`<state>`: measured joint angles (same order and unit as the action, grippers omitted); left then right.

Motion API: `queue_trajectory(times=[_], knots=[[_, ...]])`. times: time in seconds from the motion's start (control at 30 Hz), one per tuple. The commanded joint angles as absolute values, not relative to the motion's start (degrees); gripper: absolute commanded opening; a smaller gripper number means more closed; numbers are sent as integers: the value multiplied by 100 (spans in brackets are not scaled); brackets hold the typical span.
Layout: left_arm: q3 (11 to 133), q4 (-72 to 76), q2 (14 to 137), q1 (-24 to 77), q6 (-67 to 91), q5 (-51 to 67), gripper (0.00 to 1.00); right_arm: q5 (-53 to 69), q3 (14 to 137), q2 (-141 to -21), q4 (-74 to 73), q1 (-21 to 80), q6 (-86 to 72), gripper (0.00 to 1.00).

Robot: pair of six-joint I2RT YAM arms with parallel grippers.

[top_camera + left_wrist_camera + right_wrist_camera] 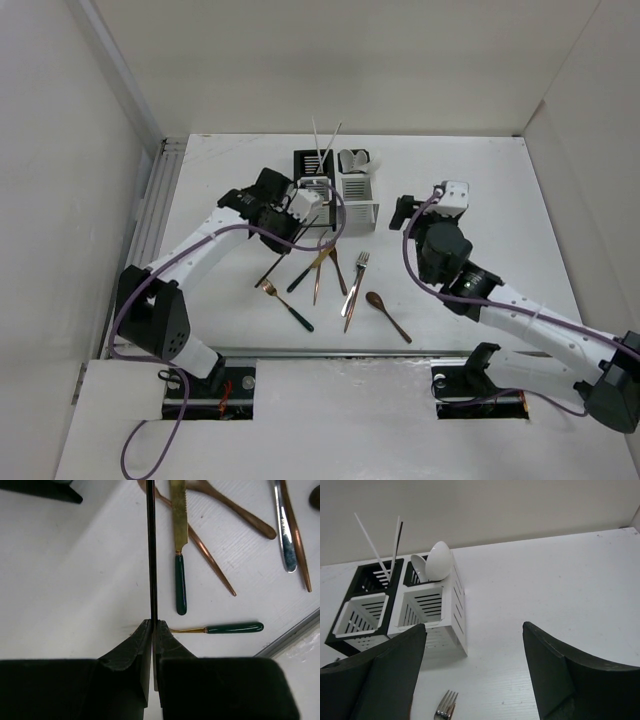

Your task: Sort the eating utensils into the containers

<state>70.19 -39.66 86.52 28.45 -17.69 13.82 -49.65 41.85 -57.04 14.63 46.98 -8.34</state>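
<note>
My left gripper (152, 625) is shut on a thin black chopstick (151, 555), which runs straight out from the jaws. In the top view the left gripper (300, 230) hovers just in front of the black container (310, 162). White chopsticks (375, 545) stand in that container. White spoons (437, 560) sit in the white container (455, 615) beside it. My right gripper (475, 667) is open and empty, right of the containers (405, 210). On the table lie a green-handled knife (180, 585), a green-handled piece (235, 627), copper pieces (212, 557) and a silver fork (445, 710).
The loose cutlery is spread in front of the containers, with a wooden spoon (388, 315) nearest the right arm. White walls enclose the table on three sides. A metal rail (165, 190) runs along the left edge.
</note>
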Motion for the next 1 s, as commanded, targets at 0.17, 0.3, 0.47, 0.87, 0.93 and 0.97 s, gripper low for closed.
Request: queue_trajectory(times=[0.17,0.3,0.47,0.87,0.93,0.97], knots=[[8401,-4324,8332,2760,-2496,2065,0,-4694,4649,-6213,2257,4202,-606,83],[9481,-4009,8761,2523,-2496,2127,0,-4325,4781,-6581,2706,3824,-405,83],[10720,-2922,9403,2461,-2355,2119,0,-3763,5281,-7197,2821,3315,-352,83],[11575,113,11011,1856,-986,2531,0,-3366,6100,-8304,2883,2830,-132,83],[11627,420,11179,1854,-818,2584,0,-3253,6266,-8384,2883,2777,-62,83],[11628,483,11319,1794,-730,2584,0,-3252,6267,-8446,2883,2725,-62,83]])
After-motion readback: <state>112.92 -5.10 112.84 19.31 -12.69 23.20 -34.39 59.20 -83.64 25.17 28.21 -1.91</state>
